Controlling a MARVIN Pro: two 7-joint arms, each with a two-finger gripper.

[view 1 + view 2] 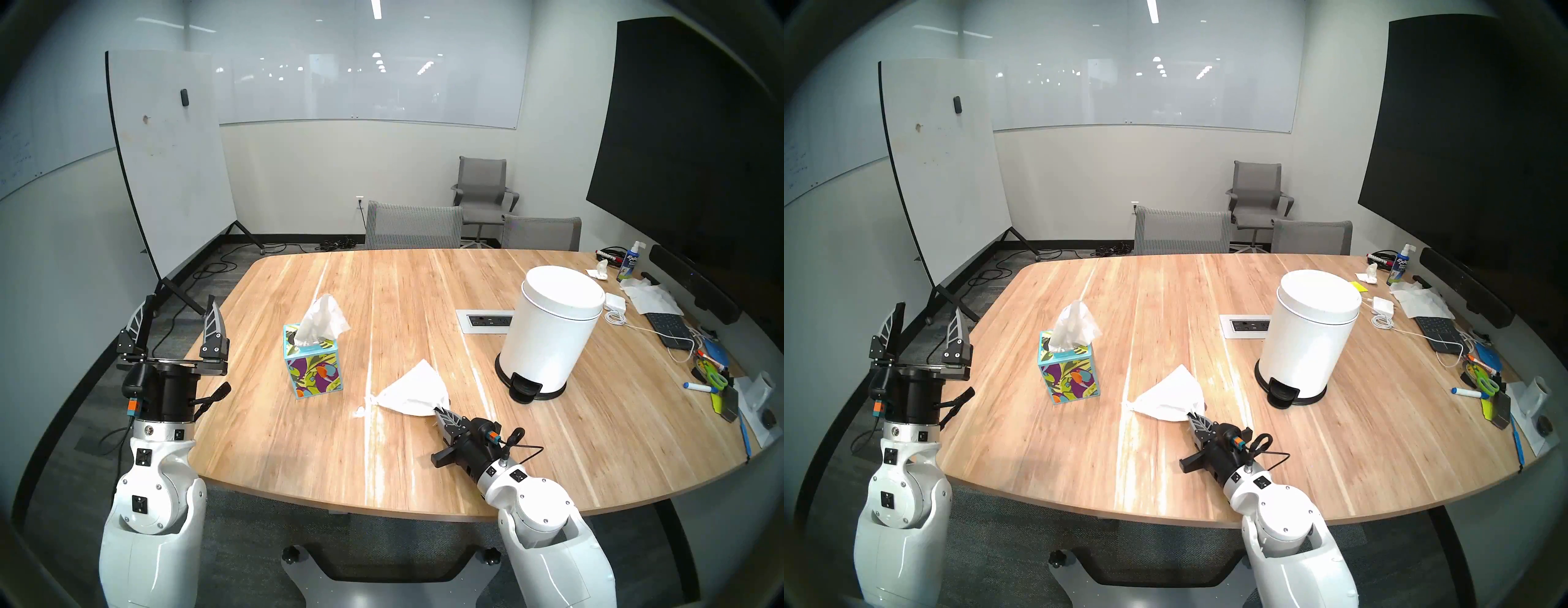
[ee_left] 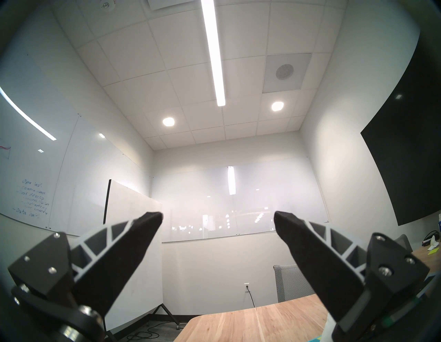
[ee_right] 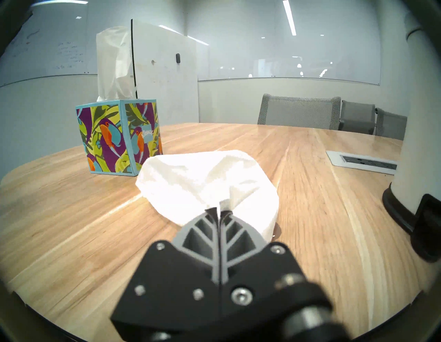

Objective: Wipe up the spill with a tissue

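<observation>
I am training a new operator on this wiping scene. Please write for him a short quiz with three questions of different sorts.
1. True or false: the right gripper has its jaws shut on a tissue.
2. What stands right of the tissue? A) white bin B) kettle C) laptop
3. Fill in: the left gripper is ____ and holds nothing.

Key: 1 true; 2 A; 3 open.

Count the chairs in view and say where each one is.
3. Two mesh-backed chairs at the table's far edge; one office chair against the back wall. Others may be hidden.
</observation>
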